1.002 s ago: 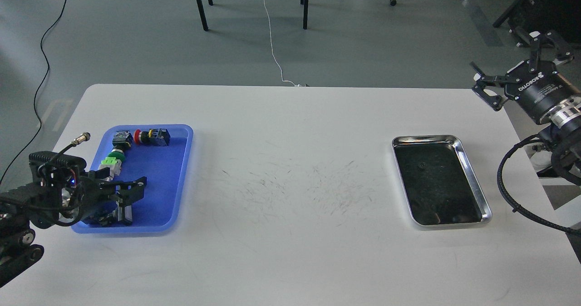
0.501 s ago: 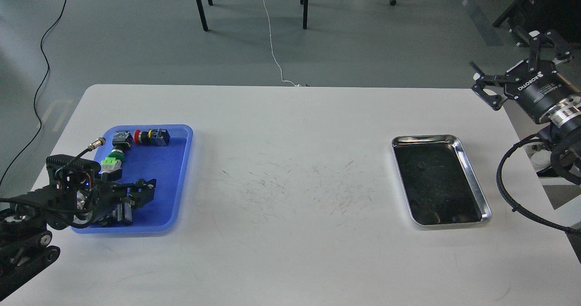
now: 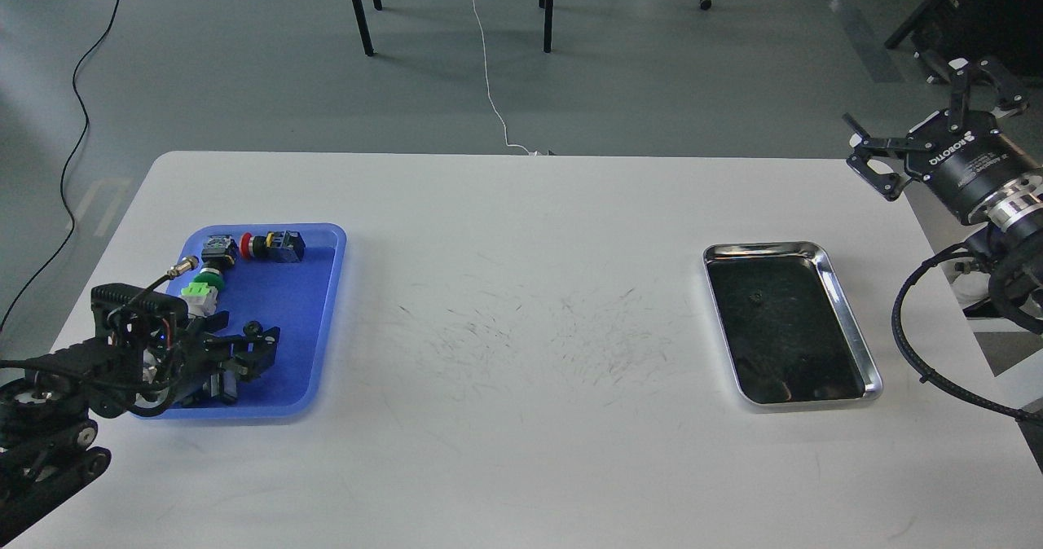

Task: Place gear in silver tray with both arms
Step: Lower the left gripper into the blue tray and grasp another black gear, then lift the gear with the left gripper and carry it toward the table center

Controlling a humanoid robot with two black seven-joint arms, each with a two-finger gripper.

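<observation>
silver tray [image 3: 857, 345] lies well apart from left gripper [image 3: 259, 347]

Even bright daylight, soft faint shadows, sharp focus

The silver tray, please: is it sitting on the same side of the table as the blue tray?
No, the silver tray lies near the table's right edge, while the blue tray lies near the left.

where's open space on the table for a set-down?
Free: the wide white tabletop between the blue plastic tray and the shiny silver metal tray; also the front strip. Crowded: the blue tray's left side, with parts and the left gripper.
</observation>
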